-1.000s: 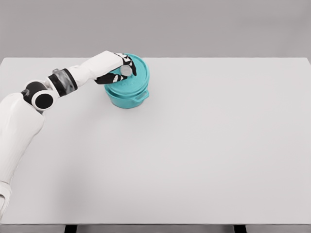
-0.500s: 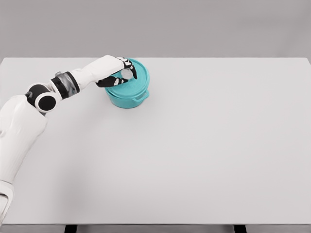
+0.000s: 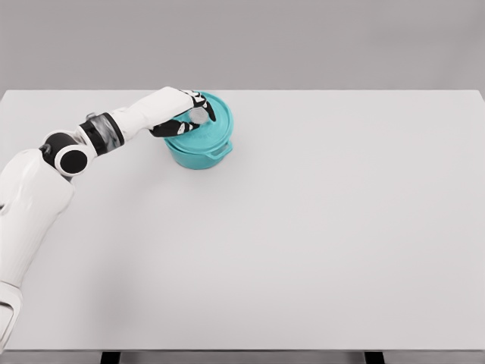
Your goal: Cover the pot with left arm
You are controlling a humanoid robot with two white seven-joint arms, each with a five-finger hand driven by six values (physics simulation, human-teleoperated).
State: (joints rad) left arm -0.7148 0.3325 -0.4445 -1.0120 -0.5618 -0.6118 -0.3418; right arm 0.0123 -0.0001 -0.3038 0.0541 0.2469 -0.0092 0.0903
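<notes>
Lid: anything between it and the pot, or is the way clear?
Nothing visible in the way. The teal lid already sits on the teal pot, with the left robot hand gripping its grey knob. No gap is visible between lid and pot. The white table shows nothing else nearby.

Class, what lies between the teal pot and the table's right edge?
Nothing: in the head view, bare table runs from the pot to that edge.

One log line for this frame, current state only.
left hand: shut on lid knob | lid: on teal pot | table | right arm: not in view
</notes>
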